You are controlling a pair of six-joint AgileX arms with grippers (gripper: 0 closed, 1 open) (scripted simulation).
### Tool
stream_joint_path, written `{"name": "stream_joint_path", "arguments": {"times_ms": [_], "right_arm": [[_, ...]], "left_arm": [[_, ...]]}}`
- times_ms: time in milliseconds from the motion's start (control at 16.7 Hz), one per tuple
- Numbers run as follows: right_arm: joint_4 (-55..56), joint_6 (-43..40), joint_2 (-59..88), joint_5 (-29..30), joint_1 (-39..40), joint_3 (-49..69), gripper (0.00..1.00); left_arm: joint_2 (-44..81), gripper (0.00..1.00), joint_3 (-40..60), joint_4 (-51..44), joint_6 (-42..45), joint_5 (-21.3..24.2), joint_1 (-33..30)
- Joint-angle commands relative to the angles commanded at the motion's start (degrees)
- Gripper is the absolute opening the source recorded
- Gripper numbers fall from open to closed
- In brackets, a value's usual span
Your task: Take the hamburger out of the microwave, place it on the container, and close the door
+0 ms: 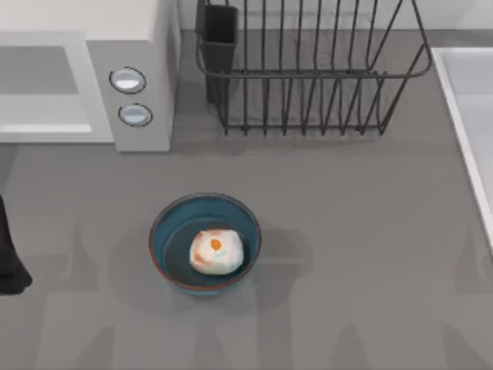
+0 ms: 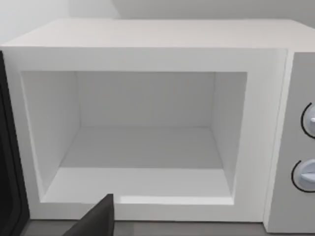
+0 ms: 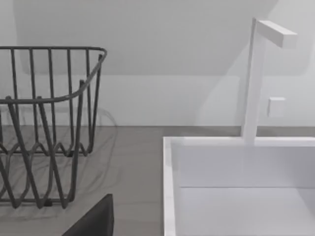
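With the hamburger (image 1: 216,250) resting in the container (image 1: 163,231) at bench centre, the microwave (image 2: 147,59) cavity is seen empty; door closing remains, calling for a left-arm push. Jaw states cannot be told.

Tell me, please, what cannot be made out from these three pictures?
- The door: left wrist view, a dark strip cut off by the picture's edge; how far it stands open is unclear.
- The microwave: top view, its left part cut off by the edge.
- The hamburger: top view, its underside is hidden inside the container.
- Left arm: top view, cut off at the left edge.
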State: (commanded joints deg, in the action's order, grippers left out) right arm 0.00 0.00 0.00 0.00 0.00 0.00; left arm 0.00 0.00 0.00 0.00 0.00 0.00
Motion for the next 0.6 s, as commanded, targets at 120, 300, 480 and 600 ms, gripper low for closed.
{"name": "stream_joint_path", "arguments": {"times_ms": [120, 300, 480, 600], "right_arm": [[0.0, 0.0, 0.0, 0.0, 0.0, 0.0, 1.00], [0.0, 0.0, 0.0, 0.0, 0.0, 0.0, 1.00], [0.0, 0.0, 0.0, 0.0, 0.0, 0.0, 1.00], [0.0, 0.0, 0.0, 0.0, 0.0, 0.0, 1.00]], "left_arm": [[0.0, 0.92, 0.0, 0.0, 0.0, 0.0, 0.0], [0.0, 0.70, 0.0, 0.0, 0.0, 0.0, 0.0], [0.0, 0.47, 0.0, 0.0, 0.0, 0.0, 0.0], [0.0, 0.32, 0.0, 0.0, 0.0, 0.0, 0.0]]}}
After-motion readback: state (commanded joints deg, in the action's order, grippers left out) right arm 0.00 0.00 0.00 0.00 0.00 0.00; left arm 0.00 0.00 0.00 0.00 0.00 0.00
